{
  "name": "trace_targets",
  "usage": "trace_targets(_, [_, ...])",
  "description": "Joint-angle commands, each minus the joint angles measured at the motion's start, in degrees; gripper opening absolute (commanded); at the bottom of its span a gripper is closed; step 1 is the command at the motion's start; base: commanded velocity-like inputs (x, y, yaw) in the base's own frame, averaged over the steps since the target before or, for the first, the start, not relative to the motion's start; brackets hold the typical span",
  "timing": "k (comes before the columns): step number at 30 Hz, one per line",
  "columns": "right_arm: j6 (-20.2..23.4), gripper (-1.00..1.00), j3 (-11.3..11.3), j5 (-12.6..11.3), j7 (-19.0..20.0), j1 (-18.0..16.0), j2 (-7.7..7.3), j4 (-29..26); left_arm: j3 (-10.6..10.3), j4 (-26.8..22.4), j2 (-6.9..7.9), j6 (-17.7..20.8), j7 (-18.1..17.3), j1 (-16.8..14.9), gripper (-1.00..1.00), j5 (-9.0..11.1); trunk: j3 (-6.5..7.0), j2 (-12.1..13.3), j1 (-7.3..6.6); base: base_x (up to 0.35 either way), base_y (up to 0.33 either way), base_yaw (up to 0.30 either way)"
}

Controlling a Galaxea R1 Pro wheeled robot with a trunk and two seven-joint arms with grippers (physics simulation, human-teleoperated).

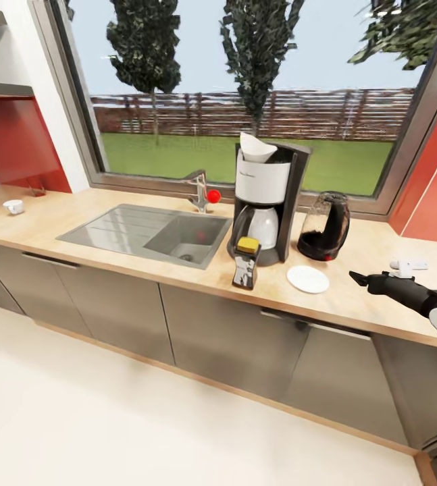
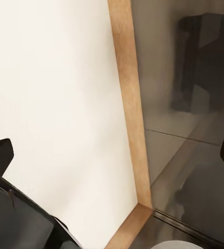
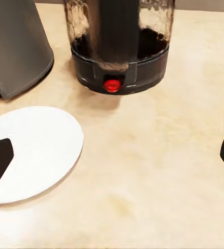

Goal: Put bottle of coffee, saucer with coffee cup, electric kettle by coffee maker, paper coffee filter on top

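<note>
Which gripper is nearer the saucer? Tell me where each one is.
Right. The right gripper hangs open just beside the saucer on the countertop. The left gripper points at the floor and cabinet fronts, off the counter.

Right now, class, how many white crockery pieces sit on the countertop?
2. The saucer lies in front of the electric kettle; the coffee cup sits far off beyond the sink. None seems hidden.

Light: bright, even daylight through the window (image 1: 245,101) ahead of me | Shadows: soft, short, under the electric kettle (image 3: 119,46) and the saucer (image 3: 34,150) | Glare: dull reflections on the cabinet fronts (image 2: 189,104) | Quality: wide-angle bending at my head view's edges; wrist views slightly soft, grainy.
</note>
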Motion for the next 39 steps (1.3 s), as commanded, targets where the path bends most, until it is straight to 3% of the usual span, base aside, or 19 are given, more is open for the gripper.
trace_targets(1, [0.1, 1.00, 0.1, -0.3, -0.1, -0.1, -0.05, 0.0, -0.5, -0.1, 0.00, 0.3, -0.1, 0.0, 1.00, 0.6, -0.04, 0.0, -0.03, -0.293, 0.000, 0.000])
trace_targets(16, [0.1, 1.00, 0.1, -0.3, 0.2, 0.0, -0.09, -0.2, -0.5, -0.1, 0.00, 0.3, -0.1, 0.0, 1.00, 0.6, -0.04, 0.0, -0.03, -0.316, 0.000, 0.000])
trace_targets(20, [0.2, 1.00, 0.1, -0.3, 8.1, 0.0, -0.22, -0.3, -0.5, -0.1, 0.00, 0.3, -0.1, 0.0, 1.00, 0.6, -0.04, 0.0, -0.03, -0.076, 0.000, 0.000])
trace_targets(21, [0.3, 1.00, 0.1, -0.3, 12.5, 0.2, -0.28, -0.2, -0.5, -0.1, 0.00, 0.3, -0.1, 0.0, 1.00, 0.6, -0.04, 0.0, -0.03, -0.031, 0.000, 0.000])
trace_targets(26, [1.9, 1.00, 0.1, -0.1, 21.7, 1.5, -0.78, -0.2, -0.5, -0.1, 0.00, 0.3, -0.1, 0.0, 1.00, 0.6, -0.04, 0.0, -0.03, -0.017, 0.000, 0.000])
trace_targets(31, [3.5, 1.00, 0.1, 4.3, 33.1, 4.3, -1.39, -0.3, -0.5, -0.1, 0.00, 0.3, -0.1, 0.0, 1.00, 0.6, -0.04, 0.0, -0.03, -0.004, 0.000, 0.000])
trace_targets(34, [3.7, 1.00, 0.1, 9.9, 39.9, 6.1, -1.42, -0.3, -0.5, -0.1, 0.00, 0.3, -0.1, 0.0, 1.00, 0.6, -0.04, 0.0, -0.03, -0.002, 0.000, 0.000])
trace_targets(35, [3.7, 1.00, 0.2, 14.2, 44.1, 7.4, -1.34, -0.3, -0.5, -0.1, 0.00, 0.3, -0.1, 0.0, 1.00, 0.6, -0.04, 0.0, -0.03, 0.000, 0.000, 0.000])
trace_targets(39, [3.7, 1.00, 0.2, 20.3, 49.7, 9.9, -1.16, -0.1, -0.5, -0.1, 0.00, 0.3, -0.1, 0.0, 1.00, 0.6, -0.04, 0.0, -0.03, 0.000, 0.000, 0.000])
